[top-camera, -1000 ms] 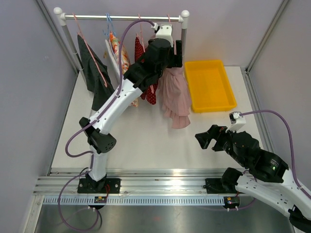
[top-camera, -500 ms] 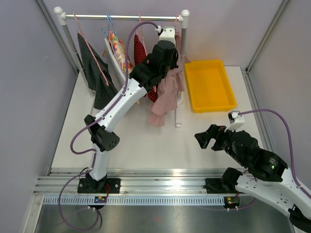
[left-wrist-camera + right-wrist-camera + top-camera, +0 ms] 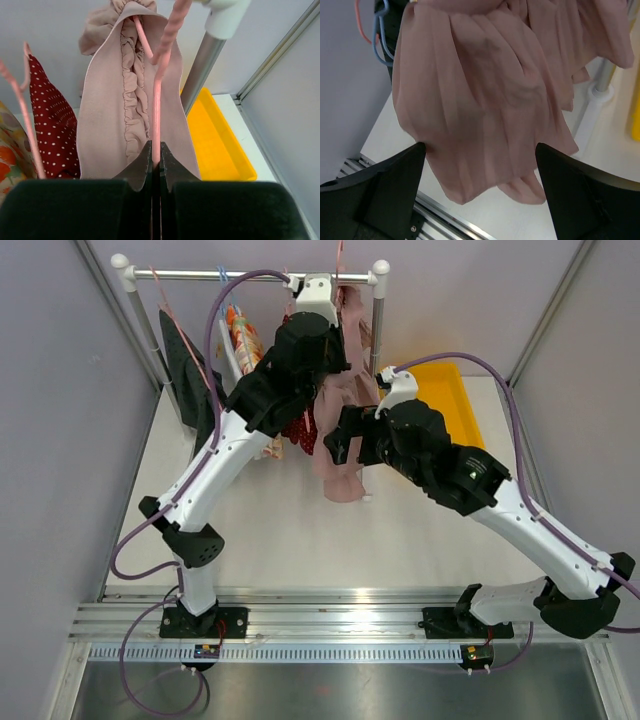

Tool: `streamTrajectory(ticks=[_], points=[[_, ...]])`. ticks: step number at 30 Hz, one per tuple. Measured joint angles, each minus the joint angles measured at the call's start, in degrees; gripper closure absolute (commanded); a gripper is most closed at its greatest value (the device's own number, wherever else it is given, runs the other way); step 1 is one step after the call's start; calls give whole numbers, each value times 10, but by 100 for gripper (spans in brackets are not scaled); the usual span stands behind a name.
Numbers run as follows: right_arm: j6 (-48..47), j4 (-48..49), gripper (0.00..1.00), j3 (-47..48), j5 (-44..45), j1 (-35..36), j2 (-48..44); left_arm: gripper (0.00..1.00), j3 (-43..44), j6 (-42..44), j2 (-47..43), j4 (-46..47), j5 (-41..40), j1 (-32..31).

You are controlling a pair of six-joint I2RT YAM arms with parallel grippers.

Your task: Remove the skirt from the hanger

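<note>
Skirt [image 3: 127,100] — pale pink, gathered waist — is draped over pink hanger [image 3: 156,117], hem hanging free above the table [image 3: 270,530] by the rack's rt end. Not yet off the hanger.

Hanger's near arm is pinched by L gripper [image 3: 155,150], jaws clenched on it below the hook. This hold is judged to fix the hanger high & steady so cloth can be drawn off it. Whether the hook sits on the rail [image 3: 200,275] or is lifted clear can't be told.

R gripper [image 3: 480,150] is placed at the skirt's lower folds, jaws spread wide, nothing grasped; cloth hangs just ahead of the fingers [image 3: 385,185]. Placement is judged as prep for a pinch on the fabric, then a downward pull.

Red dotted garment [image 3: 52,125] is seen just beside the skirt; more clothes hang further along the rail.

Yellow tray [image 3: 455,405] lies on the table beside the rack — possibly the drop spot, a guess only.

Risk: gathered waist may snag on hanger arms if pulled askew.
</note>
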Motion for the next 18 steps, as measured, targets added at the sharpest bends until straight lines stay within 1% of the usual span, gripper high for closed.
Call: streamTrajectory(ticks=[4, 8, 10, 11, 13, 14, 16, 17, 18], points=[[2, 26, 1, 37, -16, 2, 39, 100, 1, -4, -20, 0, -3, 0], [18, 52, 1, 37, -24, 8, 56, 100, 1, -13, -23, -5, -6, 2], [26, 69, 5, 35, -24, 16, 64, 100, 0, -21, -23, -7, -5, 1], [28, 77, 18, 32, -23, 22, 67, 100, 0, -26, -23, -7, -3, 1], [29, 92, 39, 23, -21, 33, 69, 100, -1, -38, -24, -6, 2, 1], [29, 100, 64, 17, -18, 39, 70, 100, -6, -45, -26, -4, 4, 1], [27, 115, 90, 4, -15, 46, 70, 100, -25, -55, -34, -3, 9, 1], [26, 119, 100, -2, -15, 48, 69, 100, -34, -59, -37, -1, 12, 1], [26, 124, 100, -9, -13, 50, 69, 100, -40, -62, -38, -1, 16, 1]])
